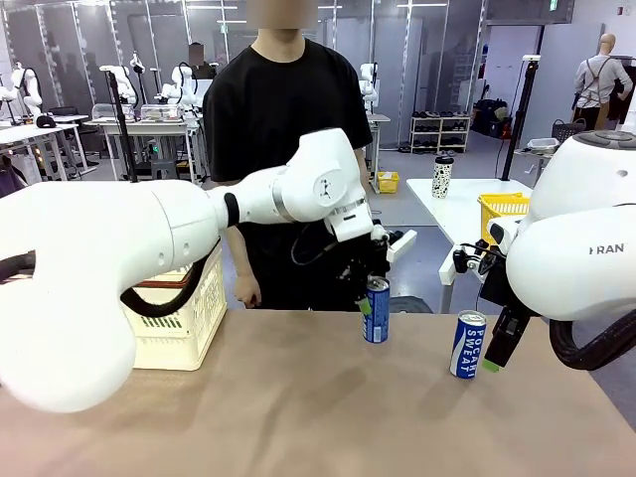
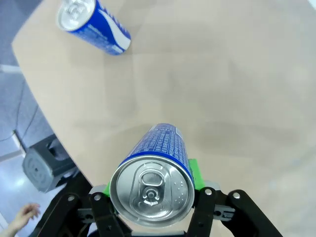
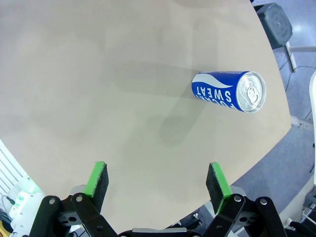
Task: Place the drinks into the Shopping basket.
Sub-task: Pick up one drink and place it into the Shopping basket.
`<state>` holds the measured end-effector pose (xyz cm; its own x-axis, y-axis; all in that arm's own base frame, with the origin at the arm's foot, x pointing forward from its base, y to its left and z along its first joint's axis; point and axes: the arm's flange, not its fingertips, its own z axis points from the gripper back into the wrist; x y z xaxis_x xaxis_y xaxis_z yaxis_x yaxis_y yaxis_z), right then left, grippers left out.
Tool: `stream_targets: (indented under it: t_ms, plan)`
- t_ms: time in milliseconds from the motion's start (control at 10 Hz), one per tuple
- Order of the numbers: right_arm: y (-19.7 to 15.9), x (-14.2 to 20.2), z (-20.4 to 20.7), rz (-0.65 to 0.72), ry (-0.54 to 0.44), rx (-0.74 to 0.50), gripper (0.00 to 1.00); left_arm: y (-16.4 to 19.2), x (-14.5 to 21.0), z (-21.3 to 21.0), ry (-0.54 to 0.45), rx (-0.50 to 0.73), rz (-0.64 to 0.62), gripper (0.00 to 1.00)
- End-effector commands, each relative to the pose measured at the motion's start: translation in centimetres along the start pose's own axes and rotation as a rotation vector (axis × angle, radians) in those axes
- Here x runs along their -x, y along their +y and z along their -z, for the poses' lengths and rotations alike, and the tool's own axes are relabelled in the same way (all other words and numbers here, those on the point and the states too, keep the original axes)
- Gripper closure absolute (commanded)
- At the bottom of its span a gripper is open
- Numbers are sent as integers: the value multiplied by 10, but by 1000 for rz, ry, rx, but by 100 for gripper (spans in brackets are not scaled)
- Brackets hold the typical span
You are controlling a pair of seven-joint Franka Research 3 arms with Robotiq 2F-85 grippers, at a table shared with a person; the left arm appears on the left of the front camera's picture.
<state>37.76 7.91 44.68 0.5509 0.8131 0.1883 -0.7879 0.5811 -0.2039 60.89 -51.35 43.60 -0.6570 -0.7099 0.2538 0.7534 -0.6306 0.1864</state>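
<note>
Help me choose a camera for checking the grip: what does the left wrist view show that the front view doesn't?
Left wrist adds: the held can seen from its pull-tab top, a green pad against its side. Front adds: the Shopping basket, the person, the open right gripper near the second can. Shared: the left gripper shut on the held can, the second can, the table.

A robotics lab. White robot arms (image 1: 298, 189) work over a table (image 1: 298, 397). Behind stand rows of work tables (image 1: 149, 127), a pole stand (image 1: 519, 119), a shelf (image 1: 437, 132) and a grey floor (image 1: 407, 214).
</note>
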Motion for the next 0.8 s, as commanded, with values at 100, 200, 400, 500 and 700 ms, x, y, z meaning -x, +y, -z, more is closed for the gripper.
stream_targets:
  t_ms: [100, 200, 400, 500, 700]
  plan:
    - [0, 0, 0, 2, 1, 0, 0, -35, 11, -55, 24, -37, -83, 97]
    - [0, 0, 0, 2, 1, 0, 0, -52, 17, -74, 13, -65, -101, 97]
    - [0, 0, 0, 2, 1, 0, 0, -90, 26, -107, 39, -70, -133, 97]
    - [0, 0, 0, 2, 1, 0, 0, -110, 28, -120, 50, -56, -149, 97]
    - [0, 0, 0, 2, 1, 0, 0, -158, 36, -151, 67, -50, -195, 97]
